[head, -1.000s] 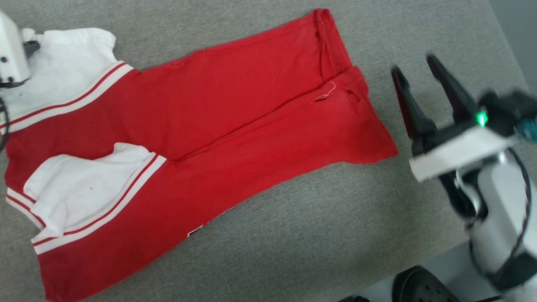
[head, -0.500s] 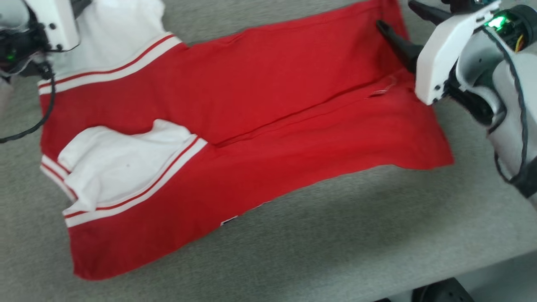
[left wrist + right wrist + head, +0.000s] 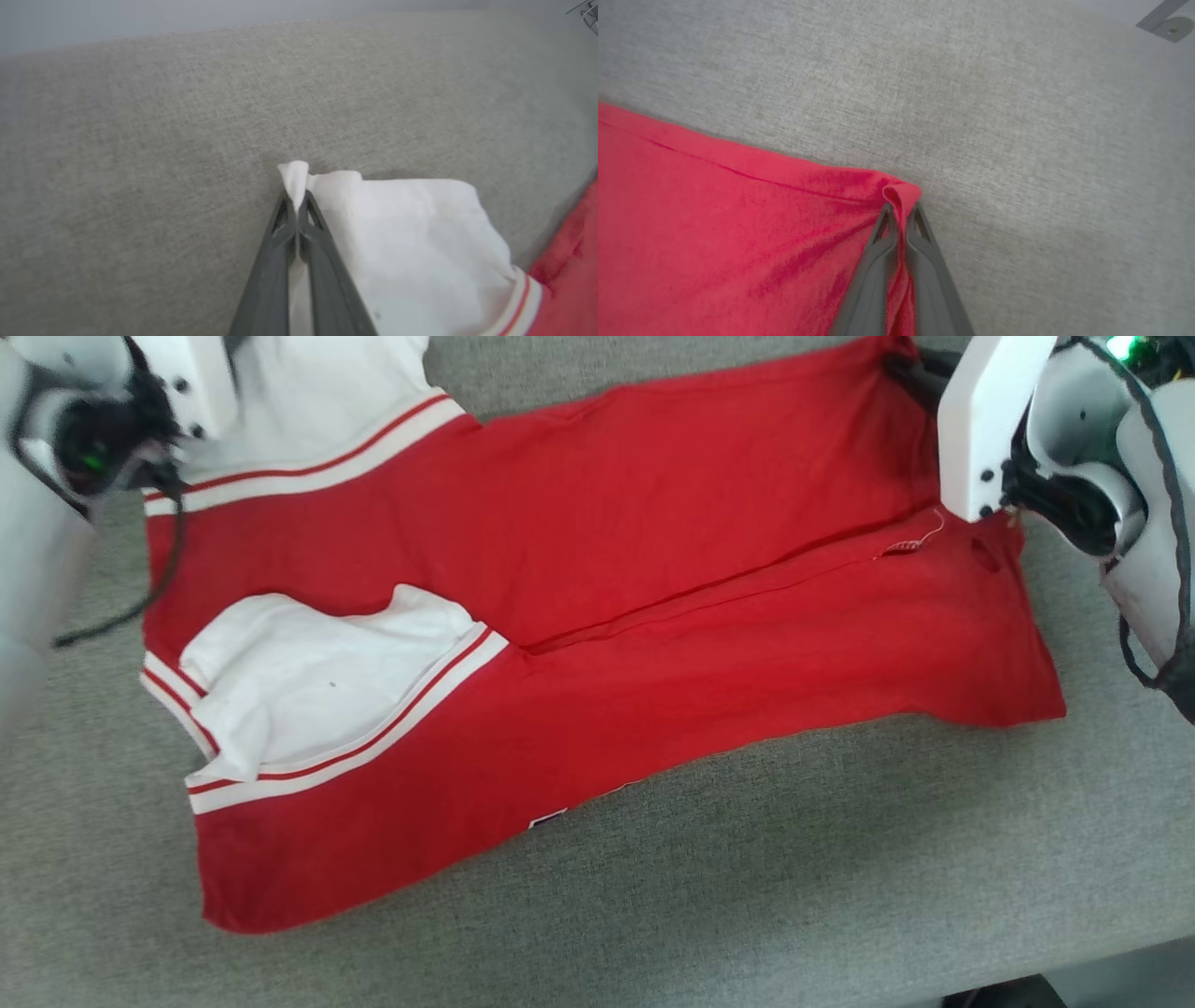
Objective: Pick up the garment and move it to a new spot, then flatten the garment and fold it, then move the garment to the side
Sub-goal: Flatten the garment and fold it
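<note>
The red garment (image 3: pixel 653 551) lies face down on the grey cloth surface (image 3: pixel 747 896), its near long side folded in to lie along the middle. One white sleeve (image 3: pixel 317 681) rests on top at the left. A sliver of black-and-white print peeks out at the near edge. My left gripper (image 3: pixel 297 205) is shut on the tip of the far white sleeve (image 3: pixel 402 233). My right gripper (image 3: pixel 901 212) is shut on the garment's far red hem corner (image 3: pixel 901 191). In the head view both wrists sit at the top corners, the left one's fingers hidden.
Grey fabric surface (image 3: pixel 1017 116) stretches beyond the garment on all sides. Its near right edge drops off to a pale floor (image 3: pixel 1139 971). A small metal fitting (image 3: pixel 1164 23) shows far off in the right wrist view.
The head camera has shifted. My right arm swung from beside the hem to the garment's far corner and closed on it. The left arm stays at the far sleeve.
</note>
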Robot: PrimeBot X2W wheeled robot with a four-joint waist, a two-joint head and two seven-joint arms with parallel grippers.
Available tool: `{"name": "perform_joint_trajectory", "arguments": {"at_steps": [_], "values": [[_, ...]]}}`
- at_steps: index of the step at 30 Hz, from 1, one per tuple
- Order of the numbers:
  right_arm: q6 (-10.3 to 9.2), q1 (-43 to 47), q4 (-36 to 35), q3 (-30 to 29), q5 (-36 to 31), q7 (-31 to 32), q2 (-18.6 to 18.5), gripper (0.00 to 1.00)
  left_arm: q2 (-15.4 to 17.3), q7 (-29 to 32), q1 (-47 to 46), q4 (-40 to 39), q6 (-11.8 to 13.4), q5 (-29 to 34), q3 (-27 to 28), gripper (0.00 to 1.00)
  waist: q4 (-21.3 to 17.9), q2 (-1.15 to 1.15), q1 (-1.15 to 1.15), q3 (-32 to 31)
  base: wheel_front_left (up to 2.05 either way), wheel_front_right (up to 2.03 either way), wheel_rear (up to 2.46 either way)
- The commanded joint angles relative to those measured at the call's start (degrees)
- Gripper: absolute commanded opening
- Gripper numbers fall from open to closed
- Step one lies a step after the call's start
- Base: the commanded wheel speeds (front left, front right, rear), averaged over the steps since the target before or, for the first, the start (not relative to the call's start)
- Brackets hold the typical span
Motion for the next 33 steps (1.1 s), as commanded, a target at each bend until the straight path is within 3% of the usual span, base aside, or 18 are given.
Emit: {"name": "perform_joint_trajectory", "arguments": {"at_steps": [1, 9, 16, 28, 33], "values": [[-0.04, 0.99, 0.77, 1.15, -0.24, -1.09, -0.93, 0.0, -0.77, -1.26, 2.33, -0.41, -0.23, -1.22, -0.32, 0.0, 0.55, 0.0, 0.0, -1.83, 0.0, 0.0, 0.0], [-0.03, 4.82, -1.9, 2.74, 5.13, -7.4, -3.11, 0.01, 1.37, -9.67, 7.78, -10.07, -0.25, -4.69, -0.35, 0.0, 3.2, 0.0, 0.0, -10.09, 0.0, 0.0, 0.0], [-0.03, 12.32, -6.05, 3.09, 8.22, -12.27, -8.98, 0.0, 6.39, -16.02, 16.73, -24.06, -0.26, -7.43, -2.42, 0.0, 6.7, 0.0, 0.0, -15.58, 0.0, 0.0, 0.0], [-0.03, 28.3, -13.96, -0.04, 9.29, -15.4, -16.99, 0.0, 18.86, -29.85, 38.33, -46.17, -0.25, -11.06, -5.12, 0.0, 10.74, 0.0, 0.0, -21.1, 0.0, 0.0, 0.0], [-0.03, 33.61, -14.6, -3.97, 10.01, -14.88, -17.99, 0.0, 21.47, -33.92, 46.0, -49.38, 2.41, -11.19, -6.66, 0.0, 11.81, 0.0, 0.0, -21.29, 0.0, 0.0, 0.0]]}}
